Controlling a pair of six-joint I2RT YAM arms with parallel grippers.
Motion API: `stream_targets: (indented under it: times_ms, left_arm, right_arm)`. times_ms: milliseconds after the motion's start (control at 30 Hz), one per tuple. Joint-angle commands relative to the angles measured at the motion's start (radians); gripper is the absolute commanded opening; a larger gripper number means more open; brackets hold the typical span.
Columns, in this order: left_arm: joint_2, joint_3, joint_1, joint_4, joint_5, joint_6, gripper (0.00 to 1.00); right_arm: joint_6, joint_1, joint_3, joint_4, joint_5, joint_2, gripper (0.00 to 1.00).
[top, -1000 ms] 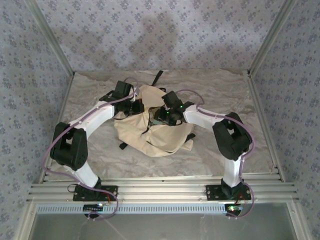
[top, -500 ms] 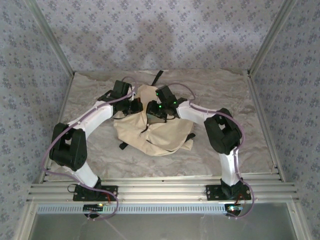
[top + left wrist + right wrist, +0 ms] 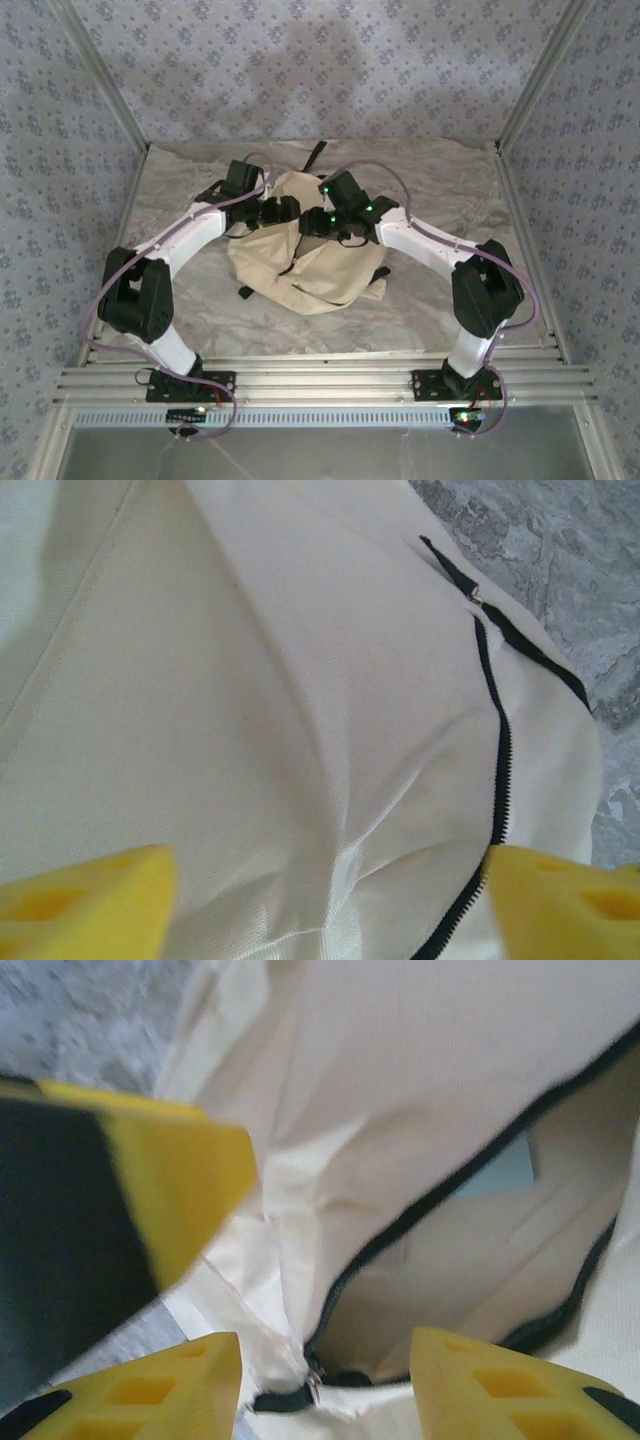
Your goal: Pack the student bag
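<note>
Shows cream student bag (image 3: 320, 270) slumped on counter (image 3: 450, 180). At bag's far end, catches left gripper (image 3: 330, 880) spread wide over fabric, right gripper (image 3: 325, 1360) parted astride open zipper (image 3: 440, 1195) end, possibly touching cloth.

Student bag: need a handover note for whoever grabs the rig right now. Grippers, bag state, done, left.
Left gripper: open, fingers spread over the cream fabric of the student bag, beside a dark zipper line. It grips nothing.
Right gripper: open, fingers straddling the zipper pull at the end of the main opening.
Bag: lies mid-table, between both arms.
Done: the main opening is unzipped and gaping. A pale blue patch shows inside; can't tell what it is.
Left: probably zipping it shut. Check the contents first.
</note>
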Motion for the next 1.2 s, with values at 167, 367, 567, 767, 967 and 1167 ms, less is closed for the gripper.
stream_targets:
  times_ms: [167,367,567,767,967,1167]
  left_arm:
    - [-0.245,-0.123,0.008,-0.036,-0.143,-0.016,0.99]
    - [-0.332,-0.283,0.035,-0.027,-0.197,-0.083,1.0]
    - [-0.375,-0.399,0.073,0.032,-0.227,-0.107,1.0]
    - [-0.366,-0.475,0.106,0.123,-0.207,-0.138,1.0]
    - [-0.311,-0.522,0.109,0.191,-0.208,-0.147,0.99]
    - [-0.223,-0.585,0.115,0.312,-0.175,-0.17,0.84]
  right_arm:
    - [0.042,0.146,-0.033,-0.121,0.071,-0.019,0.52]
    - [0.18,0.222,-0.049,-0.058,0.101,0.032,0.49]
    - [0.258,0.272,-0.014,-0.003,0.144,0.116,0.45]
    - [0.333,0.259,-0.013,0.108,0.186,0.18,0.45]
    - [0.373,0.24,0.044,0.135,0.173,0.235,0.45]
    - [0.389,0.238,0.086,0.079,0.216,0.269,0.47]
